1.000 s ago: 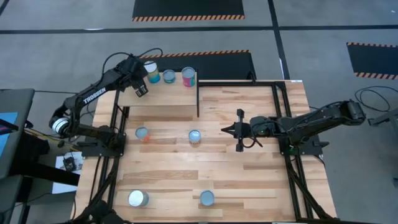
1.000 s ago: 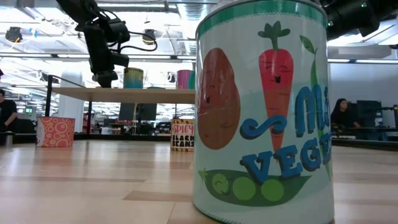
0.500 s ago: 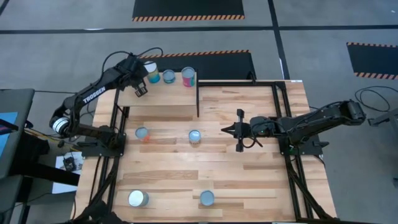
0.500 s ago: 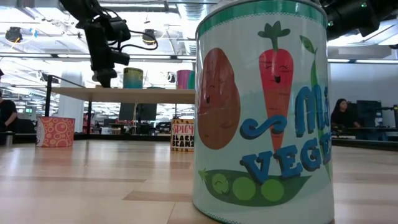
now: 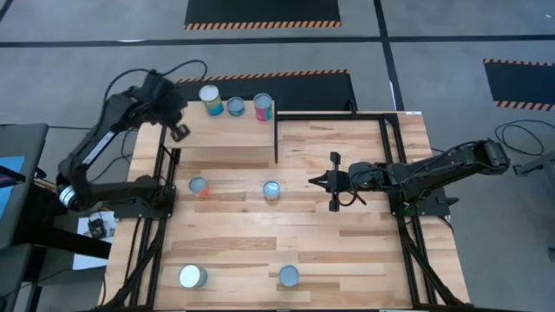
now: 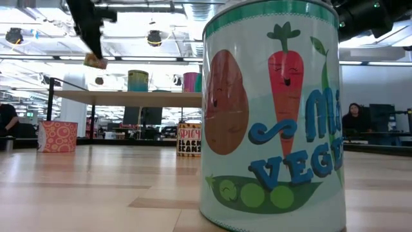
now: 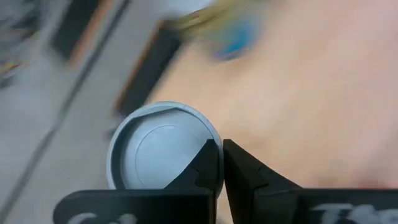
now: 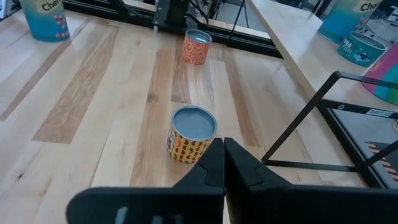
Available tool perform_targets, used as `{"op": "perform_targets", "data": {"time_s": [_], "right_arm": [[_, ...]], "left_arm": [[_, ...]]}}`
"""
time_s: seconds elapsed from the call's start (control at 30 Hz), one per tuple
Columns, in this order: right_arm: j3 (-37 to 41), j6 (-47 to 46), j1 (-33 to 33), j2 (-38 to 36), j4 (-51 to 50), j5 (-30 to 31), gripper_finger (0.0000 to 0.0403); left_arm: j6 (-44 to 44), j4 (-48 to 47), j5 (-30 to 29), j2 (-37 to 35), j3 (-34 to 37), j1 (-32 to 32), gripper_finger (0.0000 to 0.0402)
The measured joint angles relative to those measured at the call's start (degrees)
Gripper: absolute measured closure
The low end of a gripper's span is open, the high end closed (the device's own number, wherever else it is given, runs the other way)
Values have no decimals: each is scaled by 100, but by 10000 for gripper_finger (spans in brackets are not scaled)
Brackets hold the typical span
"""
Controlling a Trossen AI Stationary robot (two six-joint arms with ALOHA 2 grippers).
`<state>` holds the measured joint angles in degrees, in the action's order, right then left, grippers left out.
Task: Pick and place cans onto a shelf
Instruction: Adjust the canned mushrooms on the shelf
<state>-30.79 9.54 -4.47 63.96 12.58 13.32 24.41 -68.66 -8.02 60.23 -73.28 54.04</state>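
With three label-wrapped metal cans (image 5: 235,106) standing on the light wooden shelf (image 5: 221,139), the left gripper (image 5: 178,132) hangs beside it, fingers pinched on the rim of another can.

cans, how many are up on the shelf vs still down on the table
7: three on the shelf, at and; four on the table, at and. None looks hidden.

Plank tabletop (image 5: 347,251) w/ four cans (image 5: 198,185) standing apart: two mid, two nr front edge; light-wood shelf (image 5: 227,139) at back-left corner, three cans (image 5: 235,107) in a row along its rear.
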Motion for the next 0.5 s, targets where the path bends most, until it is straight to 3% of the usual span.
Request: {"op": "perform_targets", "data": {"time_s": [0.1, 0.2, 0.37, 0.5], "right_arm": [[0, 7, 0, 0, -2, 0, 385], [0, 7, 0, 0, -4, 0, 382], [0, 4, 0, 0, 0, 0, 388], [0, -1, 0, 0, 29, 0, 391]], "left_arm": [[11, -25, 1161, -484, 42, -377, 401], [-526, 42, 1502, -701, 47, -979, 401], [-1531, 801, 1139, -547, 153, -2281, 401], [-1705, 1470, 648, 72, 226, -2978, 401]]}}
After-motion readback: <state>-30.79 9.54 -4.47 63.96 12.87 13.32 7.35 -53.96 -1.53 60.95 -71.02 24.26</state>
